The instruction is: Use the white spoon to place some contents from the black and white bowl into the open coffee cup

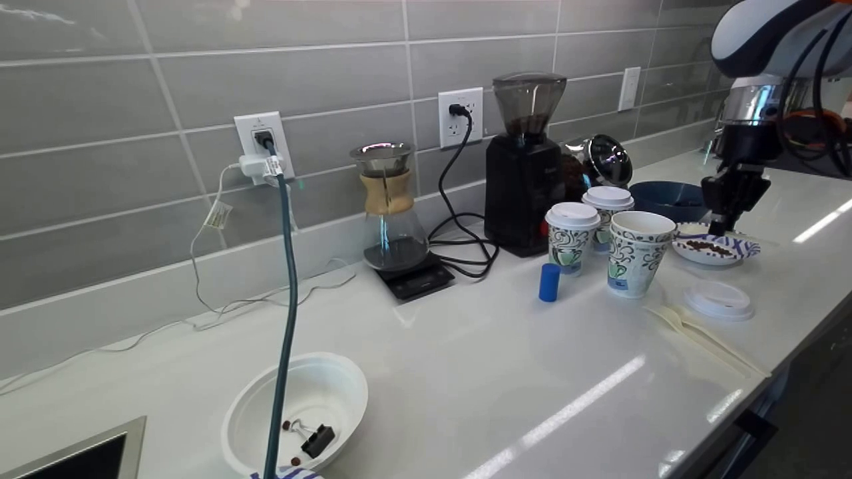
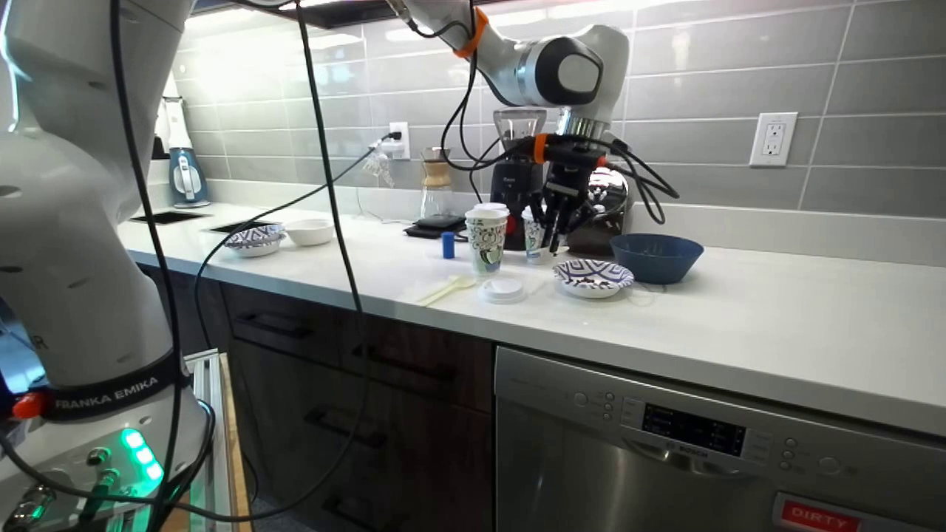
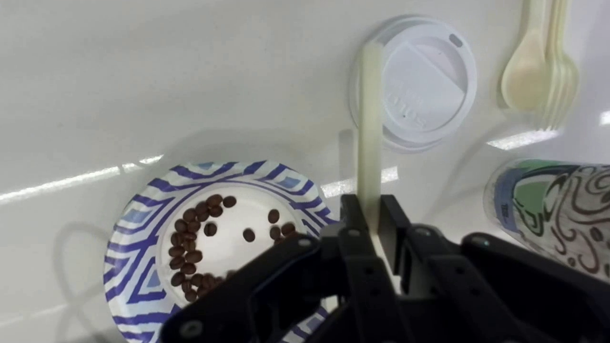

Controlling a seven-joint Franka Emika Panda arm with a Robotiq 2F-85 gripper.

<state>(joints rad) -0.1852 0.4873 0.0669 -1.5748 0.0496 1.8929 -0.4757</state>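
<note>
"What's behind it all?"
"A grey tiled wall with white outlets."
"And lower?"
"A glossy white surface streaked with reflected light; dark drawers and a steel dishwasher beneath."

The glossy white worktop carries the patterned bowl, just beside a dark blue bowl. Near them stand the open cup and two lidded cups; a lid, a cream spoon and a fork lie loose. Blue cylinder, grinder, scale and white bowl rest there too.
</note>
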